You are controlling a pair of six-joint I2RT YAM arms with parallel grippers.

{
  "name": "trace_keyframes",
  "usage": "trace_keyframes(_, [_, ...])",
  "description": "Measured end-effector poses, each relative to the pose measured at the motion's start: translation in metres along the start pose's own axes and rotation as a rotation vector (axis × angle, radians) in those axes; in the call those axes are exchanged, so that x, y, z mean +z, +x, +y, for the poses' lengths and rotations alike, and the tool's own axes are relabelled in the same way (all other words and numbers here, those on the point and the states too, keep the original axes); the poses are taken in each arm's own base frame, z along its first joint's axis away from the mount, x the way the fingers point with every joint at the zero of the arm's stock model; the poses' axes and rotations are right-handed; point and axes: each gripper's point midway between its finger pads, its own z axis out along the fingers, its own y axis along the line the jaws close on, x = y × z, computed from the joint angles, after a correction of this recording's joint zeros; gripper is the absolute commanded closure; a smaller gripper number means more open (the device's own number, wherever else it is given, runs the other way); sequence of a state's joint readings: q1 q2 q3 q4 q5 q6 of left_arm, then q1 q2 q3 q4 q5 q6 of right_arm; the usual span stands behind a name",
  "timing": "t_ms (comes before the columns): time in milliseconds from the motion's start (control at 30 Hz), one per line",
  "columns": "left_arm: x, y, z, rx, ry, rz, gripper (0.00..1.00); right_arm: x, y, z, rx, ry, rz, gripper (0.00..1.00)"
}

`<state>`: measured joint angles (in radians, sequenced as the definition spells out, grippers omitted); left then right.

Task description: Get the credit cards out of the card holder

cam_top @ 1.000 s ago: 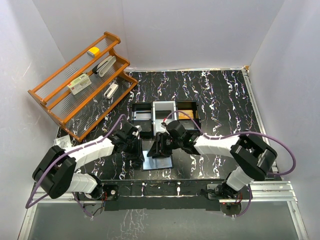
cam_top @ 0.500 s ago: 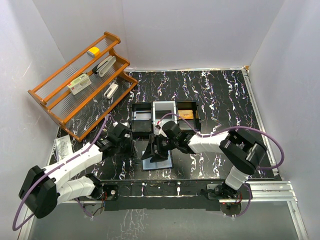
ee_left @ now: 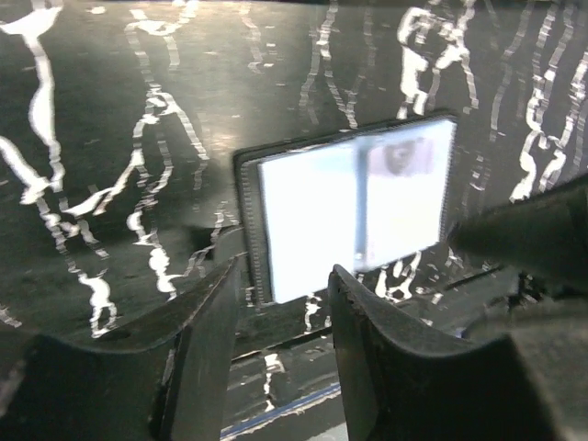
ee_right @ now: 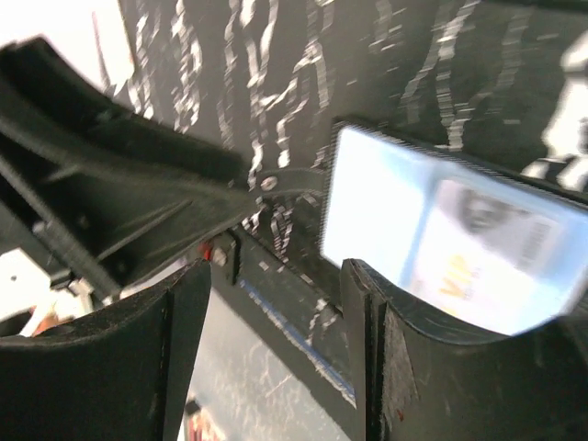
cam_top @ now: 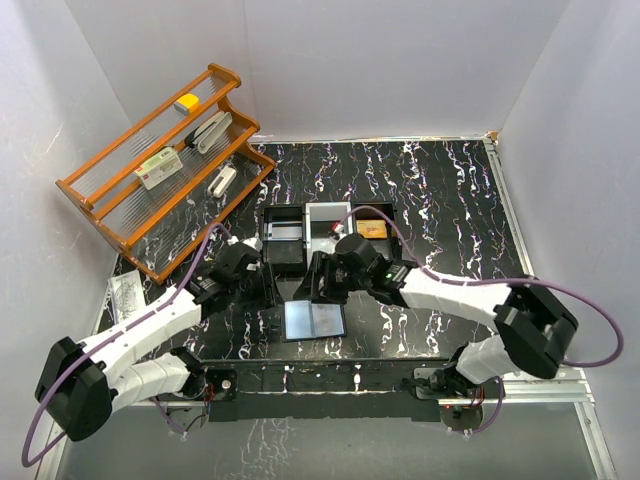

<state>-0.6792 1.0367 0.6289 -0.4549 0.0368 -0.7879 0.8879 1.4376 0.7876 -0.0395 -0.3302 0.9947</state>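
Closest to the arm bases, the card holder lies opened flat on the marbled black tabletop, its blue-grey inside facing up and neither arm gripping it. Just past its far left corner hovers the left end effector, with the right end effector beside it over the far edge. Overhead, the finger gaps are hard to read, but the wrist cameras settle it. The left wrist view has its fingers spread, released, with only the holder's edge and tabletop between them. The right wrist view shows fingers parted and empty too, and both views bring out a printed card inside the clear pocket. Farther back sits the black three-compartment tray, and far left stands the orange rack.
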Motion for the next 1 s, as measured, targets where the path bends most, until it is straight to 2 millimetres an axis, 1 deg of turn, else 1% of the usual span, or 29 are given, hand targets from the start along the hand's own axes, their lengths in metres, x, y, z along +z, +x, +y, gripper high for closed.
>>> trace_keyframes(167, [0.006, 0.003, -0.031, 0.048, 0.113, 0.077, 0.54, -0.023, -0.025, -0.03, 0.034, 0.166, -0.161, 0.44])
trace_keyframes(233, [0.015, 0.005, -0.04, 0.08, 0.112, 0.123, 0.53, -0.026, -0.027, -0.043, 0.049, 0.217, -0.177, 0.45])
trace_keyframes(300, [0.022, 0.008, -0.043, 0.108, 0.087, 0.155, 0.51, -0.025, -0.026, -0.054, 0.061, 0.253, -0.17, 0.45])
trace_keyframes(367, [0.028, 0.013, -0.039, 0.123, 0.058, 0.182, 0.51, -0.022, -0.02, -0.065, 0.069, 0.286, -0.141, 0.46])
trace_keyframes(467, [0.033, 0.024, -0.027, 0.127, 0.0, 0.233, 0.51, -0.015, -0.009, -0.077, 0.081, 0.316, -0.09, 0.48])
trace_keyframes(533, [0.036, 0.029, -0.022, 0.126, -0.019, 0.253, 0.51, -0.014, -0.003, -0.081, 0.087, 0.326, -0.064, 0.49])
trace_keyframes(633, [0.038, 0.035, -0.015, 0.124, -0.033, 0.268, 0.52, -0.014, 0.001, -0.082, 0.085, 0.324, -0.044, 0.5])
trace_keyframes(833, [0.045, 0.048, -0.002, 0.123, -0.067, 0.31, 0.6, -0.013, 0.009, -0.091, 0.085, 0.343, -0.011, 0.48])
trace_keyframes(1000, [0.046, 0.049, -0.002, 0.131, -0.063, 0.314, 0.67, -0.01, 0.014, -0.099, 0.086, 0.367, 0.01, 0.5])
